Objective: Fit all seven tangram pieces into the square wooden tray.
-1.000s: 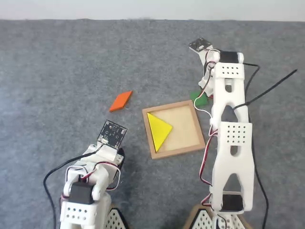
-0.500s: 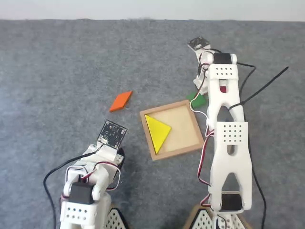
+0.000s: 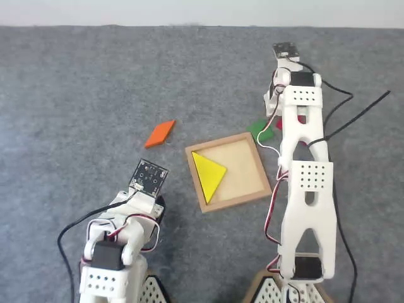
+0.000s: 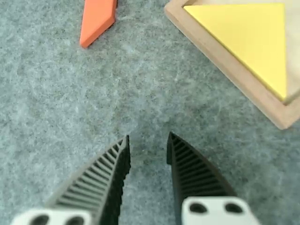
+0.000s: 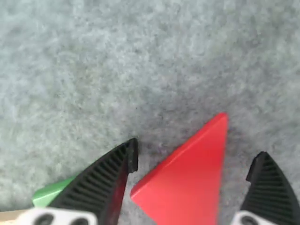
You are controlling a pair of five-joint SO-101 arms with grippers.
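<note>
— While looking down over the grey felt-covered table [image 3: 76, 82], find the square wooden tray [image 3: 237, 197] near the middle: pale wood, raised rim, turned a little askew to the table's edges. Holds one flat yellow triangle [image 3: 209, 173], tucked against the left rim, with bare wood beside it.

— And outside the tray?

— Spot a thin orange parallelogram [image 3: 160, 133] lying left of the tray and farther back, well apart, with open felt all round. Note a green piece [image 3: 262, 130] just off the tray's far right corner, partly under the right arm, and a smooth red triangle [image 5: 187, 183] beside it.

— And the pincers?

— Find the right gripper [image 5: 197, 154] spread wide, ribbed black fingers [image 5: 105, 178] on either side of the red triangle's point, clamping nothing. Find the left gripper [image 4: 147, 140] toward the table's near edge, parted only narrowly, gripping nothing, over bare felt short of the tray's corner.
</note>
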